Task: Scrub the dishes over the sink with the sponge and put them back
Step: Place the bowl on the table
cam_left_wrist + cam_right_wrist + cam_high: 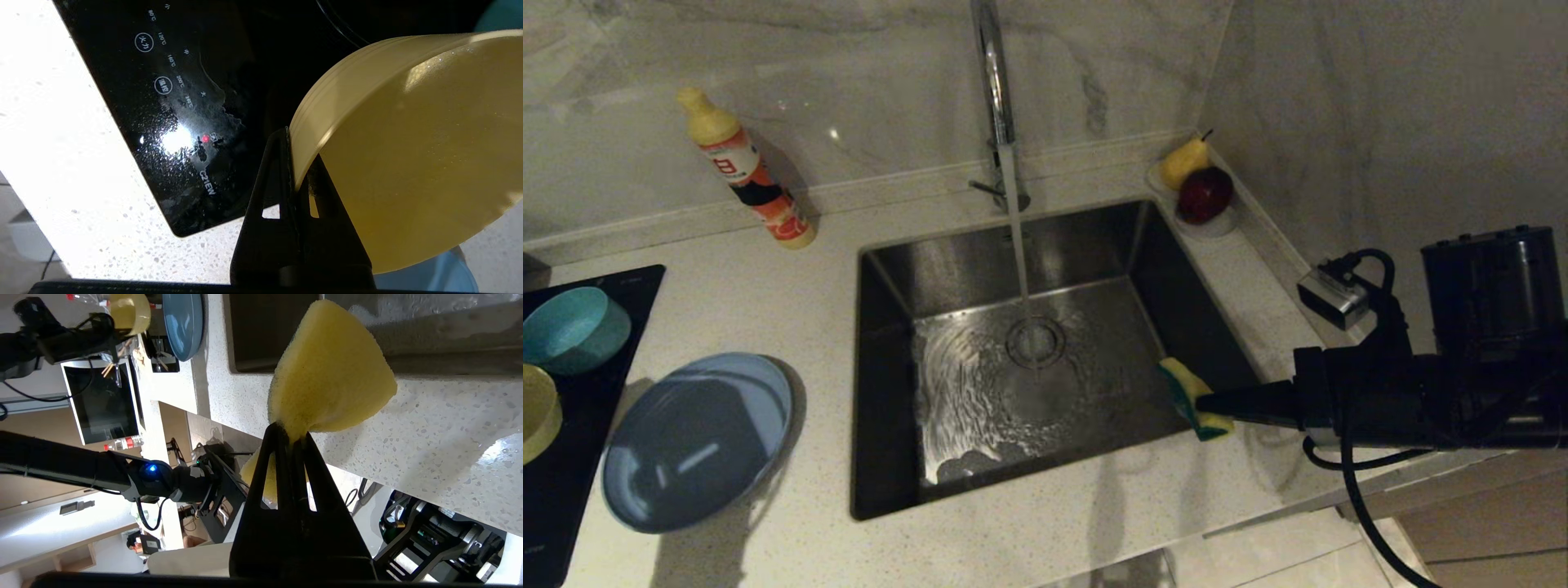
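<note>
— From up top, where's the left arm? I only see the right one.

— The head view doesn't catch the left gripper; just an edge of the yellow bowl (538, 412) at the far left, above the black induction hob (572, 457). Its own wrist camera tells more: the left gripper (295, 171) is pinched tight on the yellow bowl's rim, one finger outside the wall, one inside. The bowl is tipped on its side, its mouth facing back toward the gripper, over the near corner of the hob.

— And the sponge?

— Clamped in the right gripper (1207, 406), at the sink's (882, 392) right edge, where basin meets counter. From above the sponge (1194, 398) stands on edge, its long side running roughly toward and away from the robot, green scouring face toward the basin. The right wrist camera shows what the head view can't: the fingers have squeezed it in the middle, so the yellow foam fans out beyond the tips.

— The other dishes?

— The teal bowl (572, 329) sits on the hob behind the yellow one; the periwinkle plate (698, 439) lies flat on the counter between hob and sink. Water runs from the faucet (995, 90) onto the drain strainer (1036, 340). A soap bottle (745, 167) stands by the wall, a pear (1183, 161) and a red apple (1205, 194) in the corner.
</note>
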`<state>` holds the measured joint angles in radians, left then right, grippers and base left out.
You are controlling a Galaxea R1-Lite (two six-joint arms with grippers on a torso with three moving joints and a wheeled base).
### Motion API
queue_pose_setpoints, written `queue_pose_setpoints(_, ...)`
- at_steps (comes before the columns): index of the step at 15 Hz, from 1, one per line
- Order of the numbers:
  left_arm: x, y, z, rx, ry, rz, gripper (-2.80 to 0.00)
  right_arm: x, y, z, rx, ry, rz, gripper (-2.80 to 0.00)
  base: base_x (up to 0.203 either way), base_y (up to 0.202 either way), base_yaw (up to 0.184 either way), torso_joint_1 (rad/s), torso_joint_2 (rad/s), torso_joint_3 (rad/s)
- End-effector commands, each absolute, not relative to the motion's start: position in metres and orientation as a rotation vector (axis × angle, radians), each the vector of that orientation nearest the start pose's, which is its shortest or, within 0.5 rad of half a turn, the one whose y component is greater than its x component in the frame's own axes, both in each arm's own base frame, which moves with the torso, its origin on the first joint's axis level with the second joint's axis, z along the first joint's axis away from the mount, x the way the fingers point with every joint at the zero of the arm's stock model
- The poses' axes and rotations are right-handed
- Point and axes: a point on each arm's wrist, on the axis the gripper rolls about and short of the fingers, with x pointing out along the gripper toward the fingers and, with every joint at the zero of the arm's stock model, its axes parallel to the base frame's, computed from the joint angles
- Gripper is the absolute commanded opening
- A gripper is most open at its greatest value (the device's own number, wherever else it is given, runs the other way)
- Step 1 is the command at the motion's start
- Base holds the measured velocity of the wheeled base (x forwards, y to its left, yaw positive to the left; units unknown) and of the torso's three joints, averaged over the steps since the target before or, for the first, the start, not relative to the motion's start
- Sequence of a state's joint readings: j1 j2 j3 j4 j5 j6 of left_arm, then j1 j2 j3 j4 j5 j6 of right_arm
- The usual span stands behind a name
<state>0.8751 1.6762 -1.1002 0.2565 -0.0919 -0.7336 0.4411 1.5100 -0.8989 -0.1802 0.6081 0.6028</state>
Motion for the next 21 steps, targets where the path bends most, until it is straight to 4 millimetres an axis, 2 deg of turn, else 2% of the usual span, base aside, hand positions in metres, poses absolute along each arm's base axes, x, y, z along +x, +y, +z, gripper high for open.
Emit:
queue_pose_setpoints(1, 0.186, 0.235, 0.175, -1.099, 0.498, 1.041, -2.8, 0.228, 0.122, 0.219, 0.579, 0.754, 0.867, -2.8, 0.0, 0.0, 0.0, 0.0, 0.0, 0.0)
queue_pose_setpoints(11, 0.197, 0.263, 0.142, -1.141, 0.571, 1.088, -2.8, 0.23, 0.122, 0.216, 0.579, 0.763, 0.861, -2.8, 0.0, 0.0, 0.0, 0.0, 0.0, 0.0)
queue_pose_setpoints(13, 0.195, 0.267, 0.143, -1.137, 0.563, 1.096, -2.8, 0.23, 0.122, 0.216, 0.579, 0.763, 0.861, -2.8, 0.0, 0.0, 0.0, 0.0, 0.0, 0.0)
queue_pose_setpoints(14, 0.195, 0.268, 0.145, -1.133, 0.553, 1.096, 0.0, 0.23, 0.122, 0.217, 0.579, 0.762, 0.862, -2.8, 0.0, 0.0, 0.0, 0.0, 0.0, 0.0)
queue_pose_setpoints(17, 0.188, 0.264, 0.171, -1.111, 0.464, 1.078, 0.0, 0.23, 0.123, 0.216, 0.579, 0.763, 0.862, -2.8, 0.0, 0.0, 0.0, 0.0, 0.0, 0.0)
queue_pose_setpoints(21, 0.175, 0.248, 0.212, -1.074, 0.351, 1.013, 0.0, 0.23, 0.122, 0.216, 0.579, 0.765, 0.86, -2.8, 0.0, 0.0, 0.0, 0.0, 0.0, 0.0)
